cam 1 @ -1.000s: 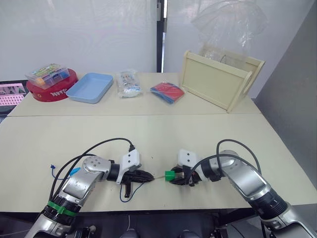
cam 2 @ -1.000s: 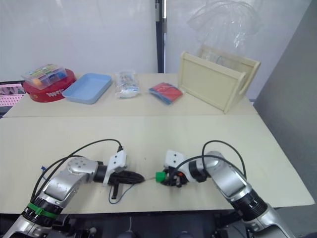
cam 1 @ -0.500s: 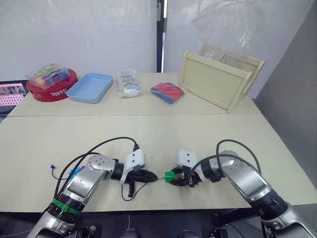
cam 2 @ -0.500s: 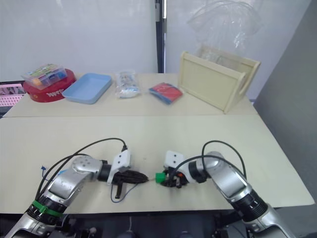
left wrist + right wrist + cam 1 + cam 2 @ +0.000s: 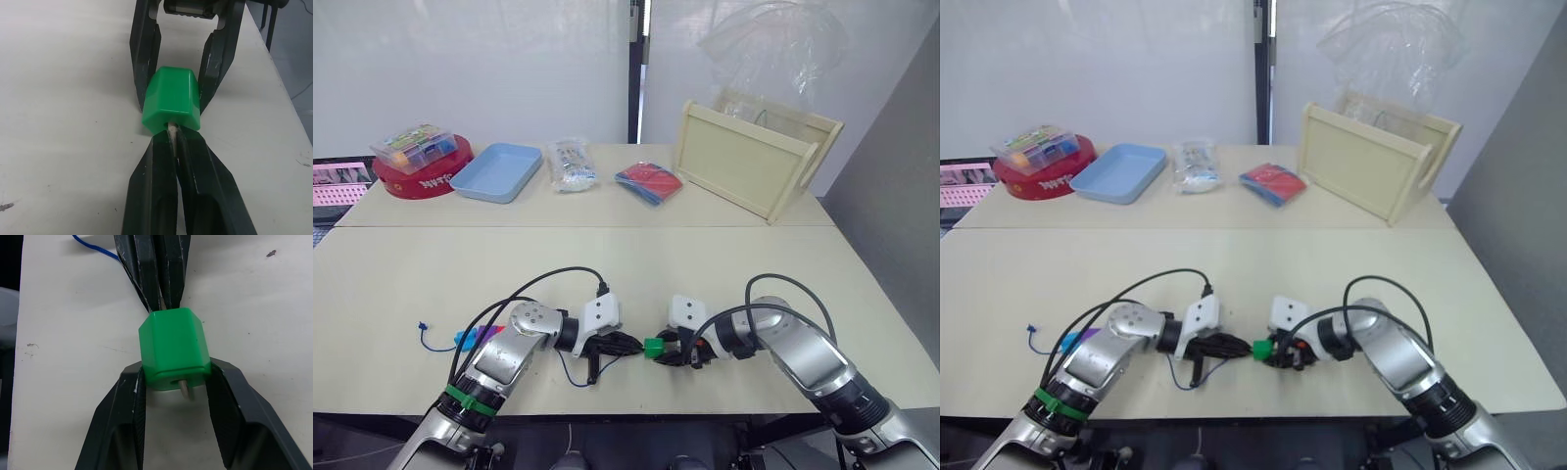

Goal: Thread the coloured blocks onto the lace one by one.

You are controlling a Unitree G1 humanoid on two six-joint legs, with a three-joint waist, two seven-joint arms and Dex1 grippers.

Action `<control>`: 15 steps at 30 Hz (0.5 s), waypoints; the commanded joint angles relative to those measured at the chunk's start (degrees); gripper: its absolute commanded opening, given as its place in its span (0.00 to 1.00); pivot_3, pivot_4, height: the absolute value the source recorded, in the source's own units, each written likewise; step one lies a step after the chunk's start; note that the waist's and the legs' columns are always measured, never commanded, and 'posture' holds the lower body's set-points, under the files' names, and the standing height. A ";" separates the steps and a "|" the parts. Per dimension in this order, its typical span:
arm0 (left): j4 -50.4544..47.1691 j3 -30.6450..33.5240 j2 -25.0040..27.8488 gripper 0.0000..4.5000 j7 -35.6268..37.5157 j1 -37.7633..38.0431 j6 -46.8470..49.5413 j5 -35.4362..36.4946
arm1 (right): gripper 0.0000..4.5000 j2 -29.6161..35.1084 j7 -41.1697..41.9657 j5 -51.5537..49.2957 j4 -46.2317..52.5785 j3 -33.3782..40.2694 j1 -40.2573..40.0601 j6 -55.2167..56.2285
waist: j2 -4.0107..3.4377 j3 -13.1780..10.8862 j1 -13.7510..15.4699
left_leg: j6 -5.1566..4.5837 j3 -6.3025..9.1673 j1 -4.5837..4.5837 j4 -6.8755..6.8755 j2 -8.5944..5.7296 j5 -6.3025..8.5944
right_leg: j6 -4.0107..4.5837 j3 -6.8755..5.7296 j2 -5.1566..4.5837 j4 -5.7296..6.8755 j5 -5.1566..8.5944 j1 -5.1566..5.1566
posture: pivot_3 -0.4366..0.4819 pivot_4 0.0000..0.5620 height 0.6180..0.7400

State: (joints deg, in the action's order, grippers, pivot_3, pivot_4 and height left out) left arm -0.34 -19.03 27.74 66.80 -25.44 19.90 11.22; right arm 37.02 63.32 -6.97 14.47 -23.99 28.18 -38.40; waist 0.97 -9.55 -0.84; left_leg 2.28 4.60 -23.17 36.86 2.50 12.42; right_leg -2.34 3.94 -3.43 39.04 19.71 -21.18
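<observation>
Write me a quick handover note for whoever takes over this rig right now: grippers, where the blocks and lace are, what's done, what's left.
Left gripper: shut on the lace's pale tip.
Right gripper: shut on the green block, near the table's front edge.
Tip is pushed through the green block and pokes out the far side.
Lace trails back under the left arm; its far end lies by the other blocks on the robot's left.
Done: tip through green.
Left: pull green along the lace to the others already on it.
</observation>
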 commanded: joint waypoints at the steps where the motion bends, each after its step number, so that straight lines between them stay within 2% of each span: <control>1: -1.68 1.07 -0.37 0.22 -0.04 -1.50 -0.50 1.25 | 0.28 -0.71 -0.12 -0.68 1.99 -1.28 -0.79 -0.06 | 0.00 0.00 -0.04 | 0.00 0.00 0.00 0.00 0.00 0.00 | 0.00 0.00 0.00 0.00 0.00 0.00 | 0.48 0.27 1.00; 6: -4.43 3.85 2.49 0.56 -0.41 -1.20 4.14 3.06 | 0.28 -0.51 -0.86 0.28 1.00 -1.43 -0.86 0.22 | 0.00 0.00 -0.24 | 0.00 0.00 0.00 -0.01 0.01 0.00 | 0.00 0.00 0.01 0.00 0.00 -0.01 | 0.48 0.27 1.00; 10: -7.60 5.05 6.89 0.56 0.57 1.11 5.99 3.97 | 0.28 -0.34 -1.16 0.71 0.24 -1.75 -0.65 0.69 | -0.01 0.00 -0.60 | -0.01 0.01 0.03 -0.04 0.03 0.00 | 0.00 0.00 0.03 0.02 0.00 -0.01 | 0.48 0.27 1.00; 15: -10.45 5.46 8.97 0.56 -0.19 4.41 7.93 4.78 | 0.28 -0.49 -1.20 1.00 -0.89 -2.06 0.01 1.42 | 0.00 0.00 -0.69 | -0.01 0.01 0.02 -0.04 0.04 0.00 | 0.00 0.00 0.03 0.02 0.00 -0.01 | 0.48 0.27 1.00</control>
State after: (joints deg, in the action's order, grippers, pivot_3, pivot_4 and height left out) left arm -8.42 -14.29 36.18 66.85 -21.01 27.77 15.10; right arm 36.62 62.20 -6.61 14.01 -24.76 28.26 -37.10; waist 0.97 -9.55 -1.53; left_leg 2.27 4.61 -23.14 36.82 2.55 12.43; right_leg -2.34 3.94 -3.40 39.06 19.71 -21.19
